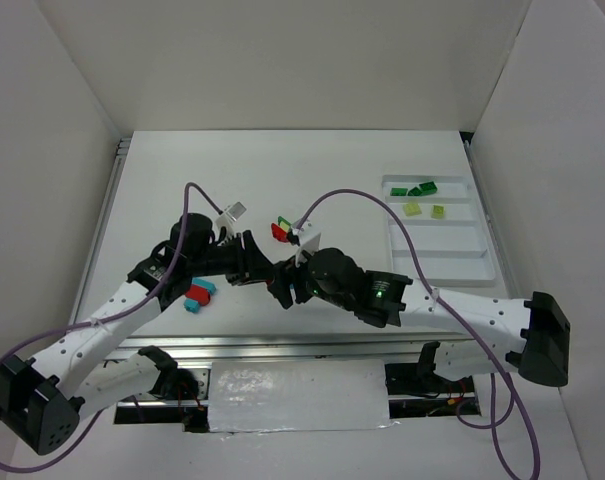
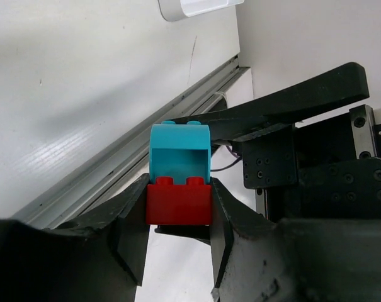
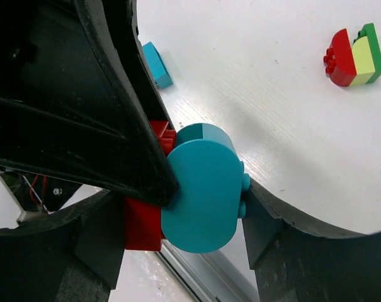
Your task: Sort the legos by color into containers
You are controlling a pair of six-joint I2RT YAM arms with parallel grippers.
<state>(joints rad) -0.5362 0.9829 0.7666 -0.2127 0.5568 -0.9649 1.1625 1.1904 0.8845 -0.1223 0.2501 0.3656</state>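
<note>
Overhead, the left gripper and the right gripper meet tip to tip, and what sits between the jaws is hidden from this angle. Just beyond the tips lies a stack of red, yellow-green and green bricks. Loose bricks, red and cyan, lie out to the left gripper's outer side. Well past the right gripper's outer side sits the tray, with green bricks in its farthest compartment and yellow-green bricks in the next.

From the left wrist, the left jaws are clenched on a red brick, one finger pressed to each side. A cyan brick is plugged onto its studs and sticks out past the fingertips.

From the right wrist, the right jaws grasp the pair end to end, one finger against the cyan brick's studs and the other against the red brick. A left finger wedges in from above. Ahead of the jaws lie a loose cyan brick and, farther off, the stack.
</note>
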